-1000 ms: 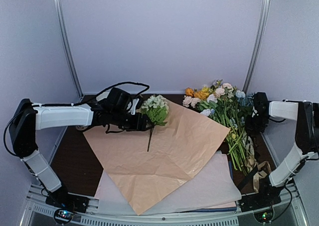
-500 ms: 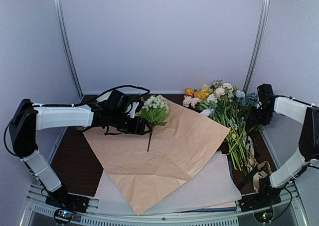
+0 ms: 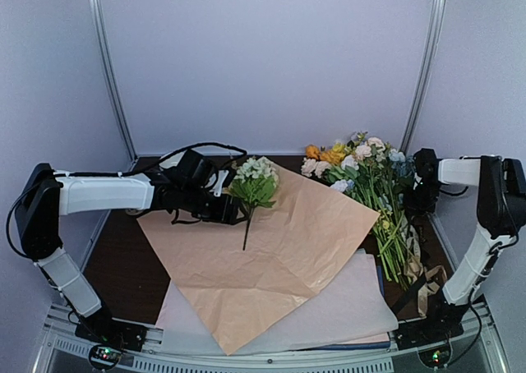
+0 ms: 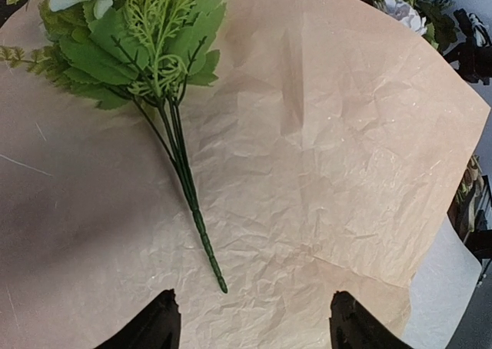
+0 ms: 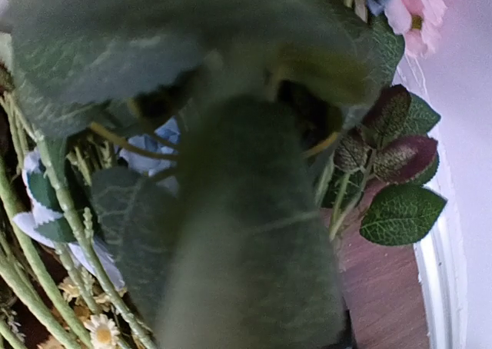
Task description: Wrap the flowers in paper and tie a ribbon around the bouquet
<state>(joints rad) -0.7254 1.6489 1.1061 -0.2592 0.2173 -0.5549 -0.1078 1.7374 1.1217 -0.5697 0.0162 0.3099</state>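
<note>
Dark tabletop (image 3: 115,258) carries pale pink sheets (image 3: 362,307) nearest; over them lies the paper (image 3: 271,250); the flowers (image 3: 255,184), one sprig, rest on its far corner, left gripper (image 3: 234,210) spread wide beside the stem; right gripper (image 3: 419,194) closed, buried among the loose bunch (image 3: 370,176).

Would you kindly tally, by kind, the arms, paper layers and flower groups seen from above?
Robot arms: 2, left arm and right arm
Peach-tan creased wrapping paper sheet: 1
Pale pink paper layer beneath it: 1 visible
White-headed green flower sprig on the sheet: 1
Loose mixed-colour flower bunch: 1
Total: 6
</note>
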